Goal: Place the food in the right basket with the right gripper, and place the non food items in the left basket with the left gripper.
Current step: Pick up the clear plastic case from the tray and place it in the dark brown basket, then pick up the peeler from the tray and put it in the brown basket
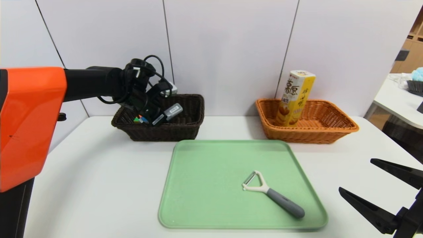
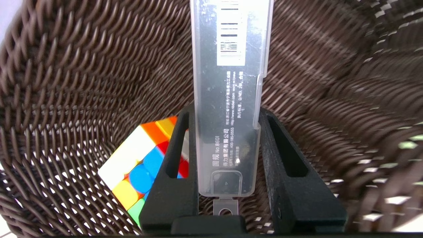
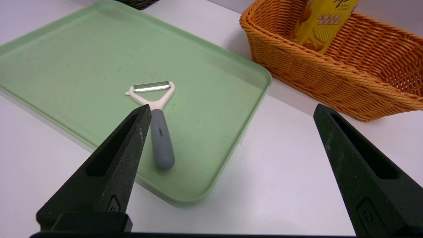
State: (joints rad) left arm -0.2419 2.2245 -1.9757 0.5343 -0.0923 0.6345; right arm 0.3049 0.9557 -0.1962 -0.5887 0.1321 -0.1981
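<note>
Your left gripper point(image 2: 228, 132) is clamped on the clear plastic case point(image 2: 231, 99), long axis running crosswise to the fingers, hanging just over the dark basket point(image 2: 66, 82) beside the cube point(image 2: 142, 168), so letting go drops it in.

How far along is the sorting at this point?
Done: the yellow snack box stands in the orange wicker basket, and a multicoloured puzzle cube lies in the dark brown wicker basket. In hand: the left gripper holds a clear plastic case over that basket. Left: the grey-handled peeler on the green tray. The right gripper waits open.
</note>
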